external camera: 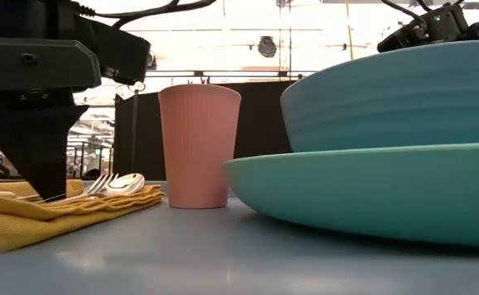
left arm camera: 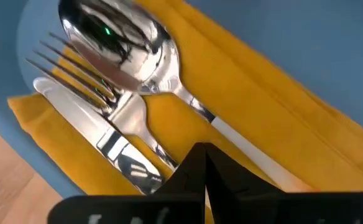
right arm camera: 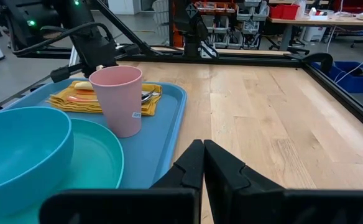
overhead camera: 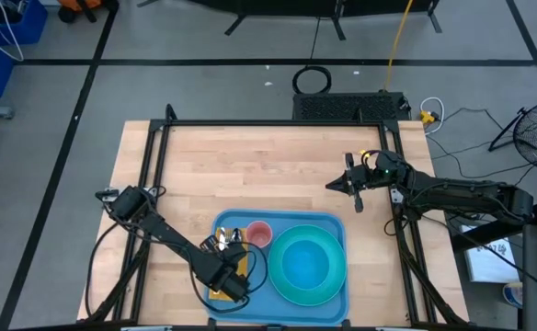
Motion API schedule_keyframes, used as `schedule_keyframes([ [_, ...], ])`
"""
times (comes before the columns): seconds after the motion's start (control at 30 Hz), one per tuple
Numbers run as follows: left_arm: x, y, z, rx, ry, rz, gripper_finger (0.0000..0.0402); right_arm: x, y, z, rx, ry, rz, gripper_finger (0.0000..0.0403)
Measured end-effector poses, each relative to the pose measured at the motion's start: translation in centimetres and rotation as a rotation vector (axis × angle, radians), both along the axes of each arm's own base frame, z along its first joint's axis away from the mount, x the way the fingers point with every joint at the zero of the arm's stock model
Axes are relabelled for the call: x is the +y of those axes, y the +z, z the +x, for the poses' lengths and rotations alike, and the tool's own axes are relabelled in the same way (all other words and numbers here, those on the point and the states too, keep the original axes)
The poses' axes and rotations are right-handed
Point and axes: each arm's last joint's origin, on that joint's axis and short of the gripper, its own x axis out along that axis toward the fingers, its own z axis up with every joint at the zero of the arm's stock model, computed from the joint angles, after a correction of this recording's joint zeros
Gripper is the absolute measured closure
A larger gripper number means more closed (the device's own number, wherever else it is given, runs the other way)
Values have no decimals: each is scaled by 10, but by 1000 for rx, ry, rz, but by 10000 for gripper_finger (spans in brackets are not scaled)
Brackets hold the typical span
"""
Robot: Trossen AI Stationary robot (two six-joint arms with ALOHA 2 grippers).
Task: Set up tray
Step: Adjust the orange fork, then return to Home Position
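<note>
The blue tray (overhead camera: 319, 219) lies at the table's near edge. On it sit a turquoise plate (external camera: 371, 188) with a turquoise bowl (overhead camera: 303, 265) on top, an upright pink cup (overhead camera: 259, 234), and a folded yellow napkin (left arm camera: 243, 99). A spoon (left arm camera: 125, 37), a fork (left arm camera: 76, 68) and a knife (left arm camera: 88, 124) lie side by side on the napkin. My left gripper (left arm camera: 201, 155) is shut and points down over the cutlery handles. My right gripper (overhead camera: 331, 187) is shut and hovers over bare table, beyond the tray's far right corner. My left gripper's shut fingers (external camera: 47, 192) come from above, pointing down, at the handle end of the cutlery on the napkin (external camera: 26, 225). I cannot tell whether they touch the handles or stand just over them.
Bare wooden table (overhead camera: 250, 165) stretches from the tray to the far edge. A black frame (overhead camera: 278, 122) runs along the table's far side and down both flanks. The cup stands close beside the cutlery heads and the plate's rim.
</note>
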Motion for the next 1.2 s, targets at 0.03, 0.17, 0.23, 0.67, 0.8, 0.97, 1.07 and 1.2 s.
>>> schedule_keyframes([
  [0.03, 0, 1, 1, -7, -2, 7, 401, 0, 0, 0, 0, 0, 0, 399],
  [0.17, -3, 12, 8, -71, -49, 48, 401, 0, 0, 0, 0, 0, 0, 399],
  [0.23, -7, 20, 13, -112, -114, 89, 401, 0, 0, 0, -1, 1, -5, 399],
  [0.67, -3, 73, -39, -387, -205, 303, 401, 3, 5, -2, -47, 62, -53, 399],
  [0.8, 7, 64, -68, -412, -179, 316, 401, 3, 5, -3, -51, 65, -71, 399],
  [0.97, 22, 58, -95, -614, -256, 472, 401, 5, 9, -5, -82, 110, -90, 400],
  [1.07, 39, 57, -108, -697, -285, 473, 401, 7, 13, -7, -114, 147, -110, 402],
  [1.2, 73, 53, -116, -749, -350, 385, 401, 8, 16, -9, -141, 148, -145, 402],
])
